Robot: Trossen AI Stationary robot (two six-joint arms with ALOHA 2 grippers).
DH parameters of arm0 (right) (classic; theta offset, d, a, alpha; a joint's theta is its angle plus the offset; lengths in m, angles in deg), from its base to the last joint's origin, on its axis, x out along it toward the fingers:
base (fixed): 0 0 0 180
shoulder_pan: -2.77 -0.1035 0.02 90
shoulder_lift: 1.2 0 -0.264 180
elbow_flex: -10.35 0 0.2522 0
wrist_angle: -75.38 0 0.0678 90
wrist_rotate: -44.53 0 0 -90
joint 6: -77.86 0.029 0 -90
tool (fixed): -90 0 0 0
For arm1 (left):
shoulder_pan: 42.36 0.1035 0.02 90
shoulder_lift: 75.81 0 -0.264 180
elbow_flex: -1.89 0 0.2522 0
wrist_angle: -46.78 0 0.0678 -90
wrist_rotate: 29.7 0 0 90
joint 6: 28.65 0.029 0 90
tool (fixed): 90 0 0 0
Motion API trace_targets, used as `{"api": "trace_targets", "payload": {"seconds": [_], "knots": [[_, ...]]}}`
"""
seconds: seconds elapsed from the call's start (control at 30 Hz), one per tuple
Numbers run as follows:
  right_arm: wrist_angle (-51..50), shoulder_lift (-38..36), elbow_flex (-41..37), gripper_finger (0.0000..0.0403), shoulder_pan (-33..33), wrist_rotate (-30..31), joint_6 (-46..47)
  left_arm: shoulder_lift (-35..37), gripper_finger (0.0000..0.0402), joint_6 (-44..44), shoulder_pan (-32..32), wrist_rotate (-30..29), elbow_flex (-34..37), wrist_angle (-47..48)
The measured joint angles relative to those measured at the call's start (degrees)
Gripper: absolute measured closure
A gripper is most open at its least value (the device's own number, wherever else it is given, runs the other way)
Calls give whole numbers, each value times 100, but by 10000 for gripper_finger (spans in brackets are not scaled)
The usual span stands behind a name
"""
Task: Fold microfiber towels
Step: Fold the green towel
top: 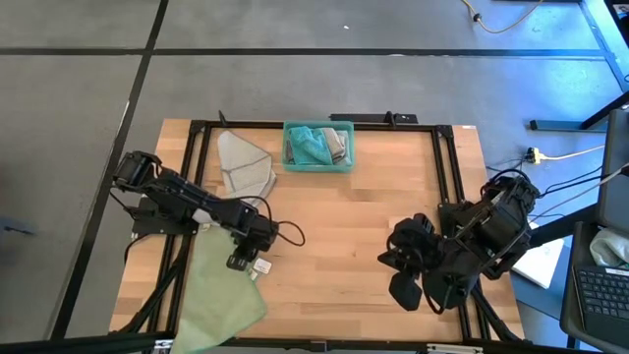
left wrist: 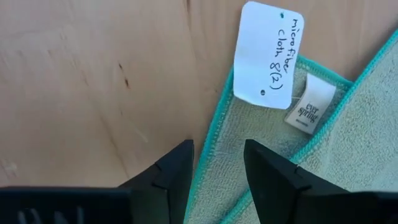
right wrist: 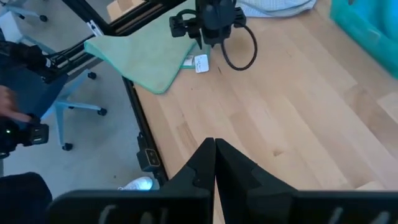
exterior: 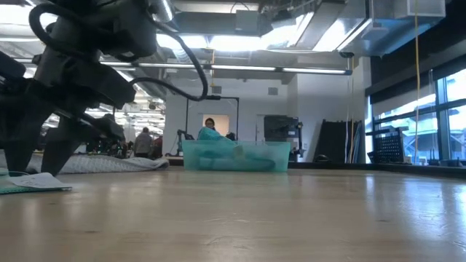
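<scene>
A pale green microfiber towel [top: 221, 293] with a teal hem lies at the table's near left corner, one layer folded over another, partly across the black frame rail. At its corner are a white paper tag [left wrist: 267, 56] and a sewn label [left wrist: 310, 102]. My left gripper [left wrist: 217, 152] points down over that corner, open. One finger is over bare wood and the other over the cloth, with the hem [left wrist: 211, 146] running between them. My right gripper [right wrist: 214, 146] is shut, raised over the table's right side, holding nothing. My left gripper stands astride the green towel's hemmed edge near the tagged corner, coming from above. I cannot tell whether its fingertips touch the cloth or the table.
A folded light grey towel [top: 244, 165] lies at the far left of the table. A teal plastic bin [top: 317, 146] holding more towels stands at the far edge, middle. Bare wood [top: 354, 226] stretches between the two arms. A person [exterior: 210, 125] shows in the room behind.
</scene>
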Motion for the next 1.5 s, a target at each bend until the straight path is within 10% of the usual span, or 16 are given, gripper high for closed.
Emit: {"api": "trace_targets", "payload": {"seconds": [0.8,1.5], "knots": [[-91,-2,0,389,9,488,-192,-55,395,-197,-383,-219,-866,364],[41,5,-1260,388,350,-51,-444,-33,401,-28,464,-1742,-2763,-530]]}}
